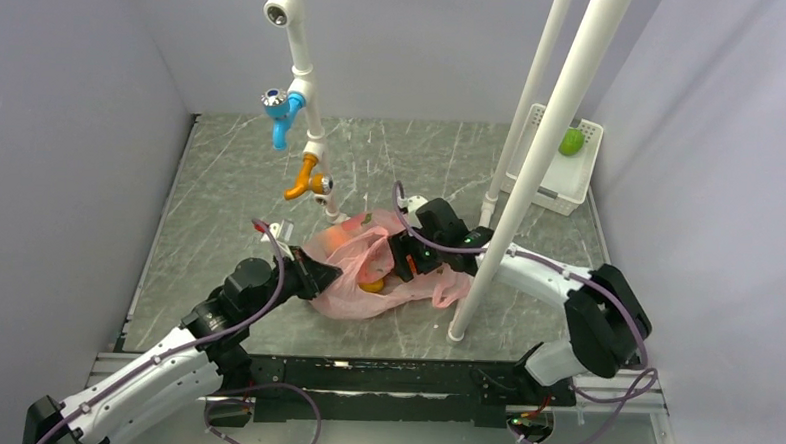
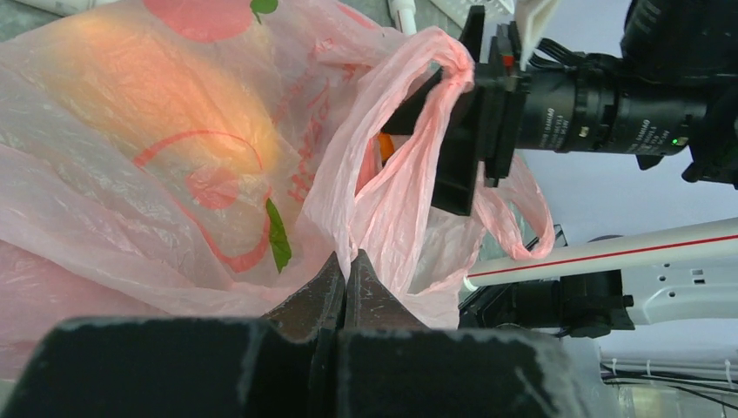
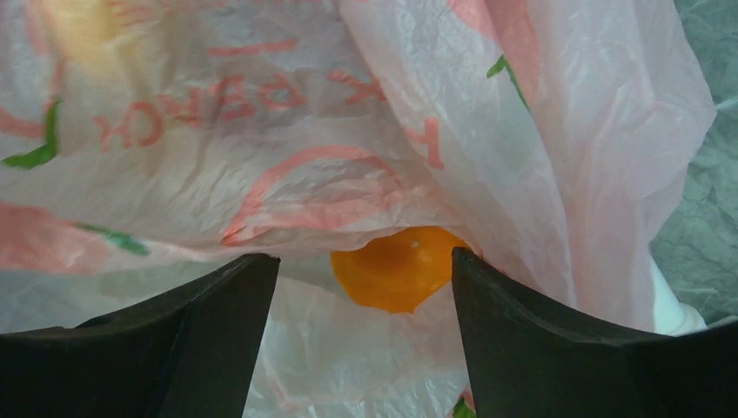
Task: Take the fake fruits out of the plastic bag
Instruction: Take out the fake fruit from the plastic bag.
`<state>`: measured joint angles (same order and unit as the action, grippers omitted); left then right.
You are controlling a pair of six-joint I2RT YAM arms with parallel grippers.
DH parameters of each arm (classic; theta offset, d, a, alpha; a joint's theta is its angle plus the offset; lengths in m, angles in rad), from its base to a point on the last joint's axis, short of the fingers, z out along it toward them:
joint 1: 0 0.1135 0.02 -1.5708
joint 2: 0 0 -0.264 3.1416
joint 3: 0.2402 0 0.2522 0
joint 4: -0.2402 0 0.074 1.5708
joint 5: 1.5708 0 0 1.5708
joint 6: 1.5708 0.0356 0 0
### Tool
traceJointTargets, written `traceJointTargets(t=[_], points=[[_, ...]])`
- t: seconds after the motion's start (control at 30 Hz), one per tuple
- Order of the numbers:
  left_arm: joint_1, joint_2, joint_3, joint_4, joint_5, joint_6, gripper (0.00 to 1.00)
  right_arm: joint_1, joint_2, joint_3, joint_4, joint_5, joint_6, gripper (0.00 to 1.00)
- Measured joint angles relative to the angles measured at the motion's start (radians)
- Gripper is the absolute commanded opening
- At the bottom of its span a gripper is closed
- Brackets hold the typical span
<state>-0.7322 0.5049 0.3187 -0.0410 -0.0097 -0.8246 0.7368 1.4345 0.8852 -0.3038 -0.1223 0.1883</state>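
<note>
The right pincer (image 3: pixel 364 261) (spread wide) straddles an orange fruit (image 3: pixel 396 280) in the bag (image 3: pixel 261 174); the left pincer (image 2: pixel 344 283) clenches the bag. Closing may pinch film.

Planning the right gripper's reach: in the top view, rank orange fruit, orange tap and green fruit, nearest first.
1. Orange fruit, inside the bag beside the right gripper.
2. Orange tap, back left.
3. Green fruit, far-right basket.

Soft, even light falls from above. The table (image 1: pixel 231 175) has a dull sheen, with only faint shadows round the bag (image 1: pixel 366 281). In the wrist views the bag glows backlit, warm orange in patches; the right gripper (image 3: pixel 364 261) before it shows black and soft-edged.
</note>
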Motion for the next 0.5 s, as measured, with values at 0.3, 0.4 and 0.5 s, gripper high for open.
traceJointTargets(t=[0.3, 0.4, 0.5], points=[[0.000, 0.014, 0.000, 0.019, 0.014, -0.002, 0.00, 0.002, 0.125, 0.040, 0.045, 0.124, -0.028, 0.79], [0.000, 0.014, -0.001, 0.024, 0.014, -0.004, 0.00, 0.003, 0.167, 0.040, 0.048, 0.147, -0.029, 0.80], [0.000, 0.021, -0.005, 0.032, 0.014, -0.007, 0.00, 0.005, 0.200, 0.040, 0.058, 0.169, -0.028, 0.79]])
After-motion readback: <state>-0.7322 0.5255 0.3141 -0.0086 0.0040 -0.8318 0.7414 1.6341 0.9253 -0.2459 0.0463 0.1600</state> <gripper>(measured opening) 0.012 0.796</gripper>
